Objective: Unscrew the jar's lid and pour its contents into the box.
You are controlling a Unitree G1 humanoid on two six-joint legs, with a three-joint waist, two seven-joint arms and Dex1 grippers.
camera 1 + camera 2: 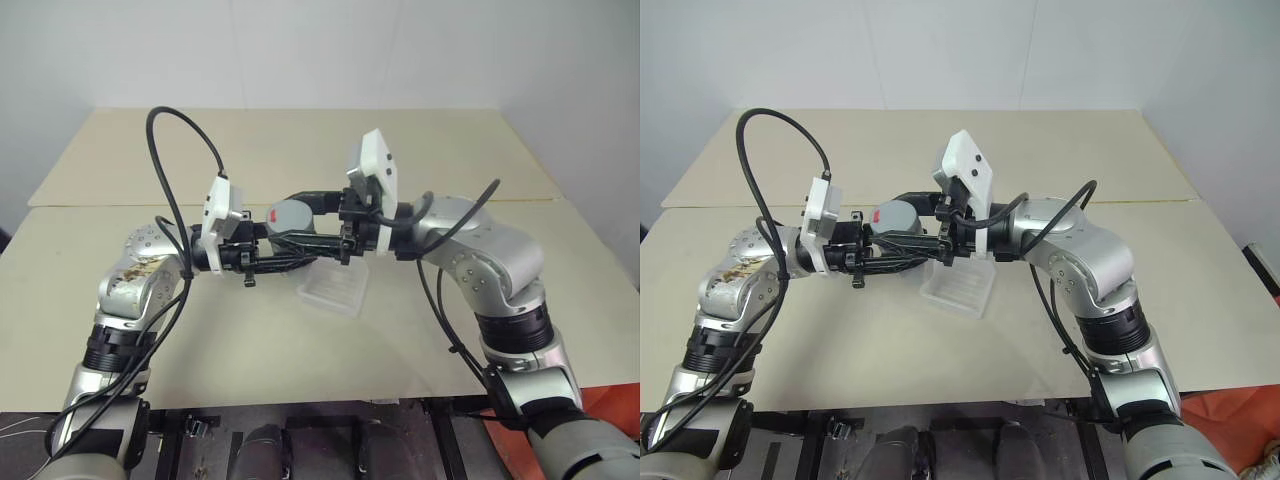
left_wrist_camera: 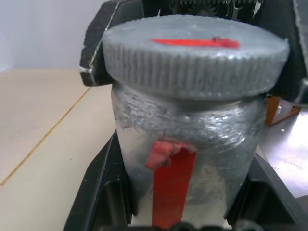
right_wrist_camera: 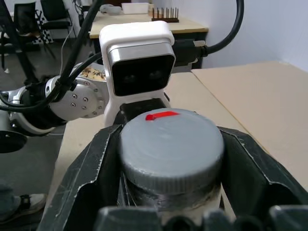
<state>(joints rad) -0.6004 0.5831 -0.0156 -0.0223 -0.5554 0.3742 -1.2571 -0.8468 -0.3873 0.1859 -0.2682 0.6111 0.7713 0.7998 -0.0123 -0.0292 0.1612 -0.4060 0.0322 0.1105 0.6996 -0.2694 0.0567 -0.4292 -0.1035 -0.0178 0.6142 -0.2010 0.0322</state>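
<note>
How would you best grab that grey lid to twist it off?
By the lid's ribbed rim, coming in level from the side opposite the left gripper, which clamps the jar body upright. The round, ridged edge gives flat fingers purchase. The right gripper sits closed around it just so.

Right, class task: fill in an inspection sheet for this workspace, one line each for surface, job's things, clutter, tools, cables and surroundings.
Surface: beige table, a seam running across it further back.
Job's things: jar held upright above the table, red strip on its side; lid on the jar, red mark on top; clear box on the table below the tools; contents not visible.
Clutter: nothing seen.
Tools: left tool shut on the jar's body; right tool shut on the lid.
Cables: black cables loop over both arms.
Surroundings: white walls; chairs and another table in the right wrist view.
</note>
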